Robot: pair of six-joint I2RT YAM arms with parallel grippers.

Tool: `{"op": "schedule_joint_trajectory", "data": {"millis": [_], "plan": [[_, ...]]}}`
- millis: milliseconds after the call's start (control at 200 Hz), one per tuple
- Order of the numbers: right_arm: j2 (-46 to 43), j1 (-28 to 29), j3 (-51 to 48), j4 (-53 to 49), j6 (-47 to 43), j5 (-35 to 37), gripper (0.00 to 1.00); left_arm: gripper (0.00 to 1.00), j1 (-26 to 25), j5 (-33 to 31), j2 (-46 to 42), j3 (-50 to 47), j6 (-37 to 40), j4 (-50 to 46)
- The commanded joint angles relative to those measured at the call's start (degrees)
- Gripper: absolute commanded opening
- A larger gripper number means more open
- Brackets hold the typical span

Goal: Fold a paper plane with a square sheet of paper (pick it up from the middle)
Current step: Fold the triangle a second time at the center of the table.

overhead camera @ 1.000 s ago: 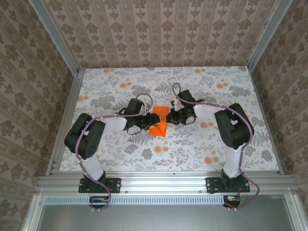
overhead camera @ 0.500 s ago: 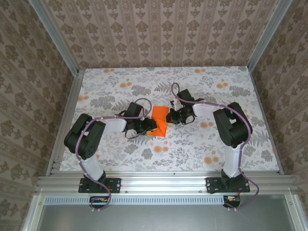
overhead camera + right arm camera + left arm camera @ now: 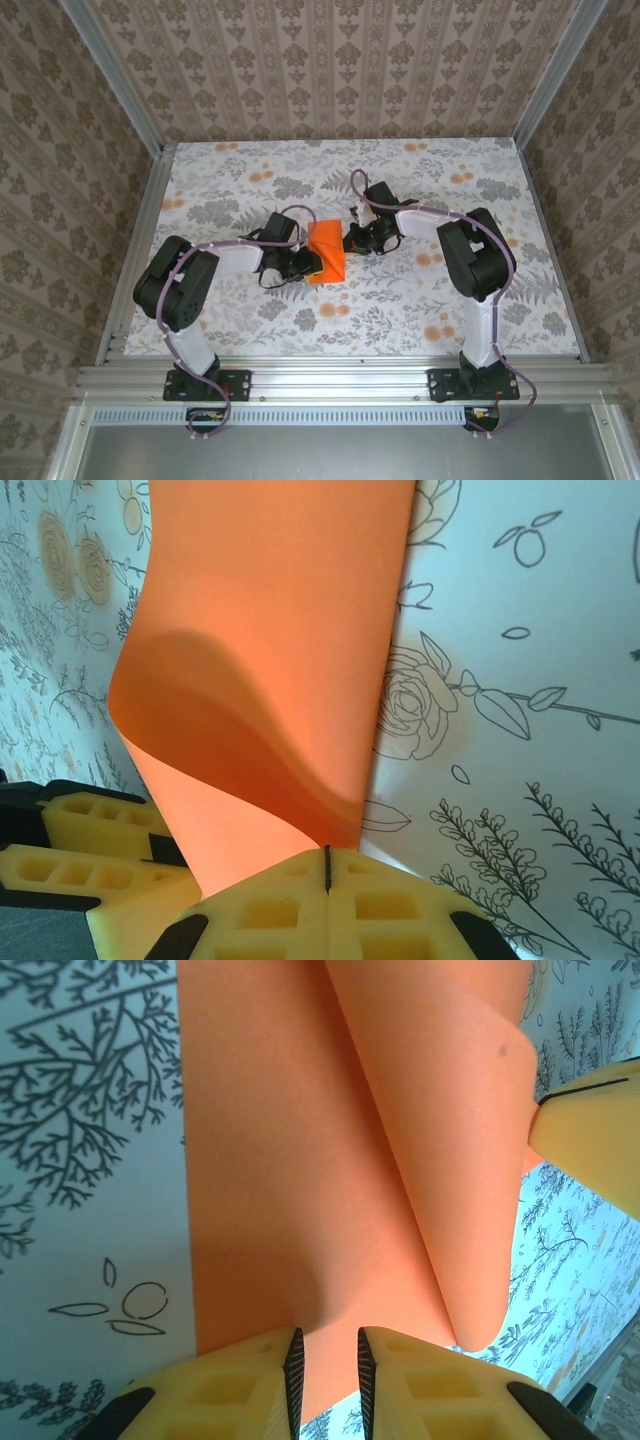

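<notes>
Gently now, with the right fingers [image 3: 260,910] pinching the square sheet of paper [image 3: 300,1160], the narrow left fingers [image 3: 240,1380] should squeeze its edge straight.

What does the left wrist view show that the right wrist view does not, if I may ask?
Left wrist view, not the right: a dark speck on the paper. Right wrist view, not the left: a rose print. Both: the curled orange paper, the tablecloth and both end effectors.
</notes>
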Motion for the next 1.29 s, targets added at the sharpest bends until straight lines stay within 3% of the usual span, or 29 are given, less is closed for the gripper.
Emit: {"op": "schedule_joint_trajectory", "data": {"millis": [0, 300, 635, 1290], "plan": [[1.07, 0.40, 1.58, -2.04, -1.56, 0.02, 0.02, 0.23, -0.10, -0.98, 1.07, 1.37, 1.80, -3.16], [2.16, 0.42, 2.32, -0.90, -2.05, -2.11, 0.03, 0.16, -0.32, -1.91, 1.60, 2.49, 3.39, -5.76], [2.24, 0.64, 2.25, -0.06, -2.69, -3.44, 0.04, 0.08, -2.01, -7.09, 3.24, 6.87, 9.36, -15.66], [4.99, 0.86, 5.08, -2.07, -4.81, -2.02, 0.07, 0.05, -2.91, -7.72, 4.49, 8.32, 11.61, -17.76]]}}
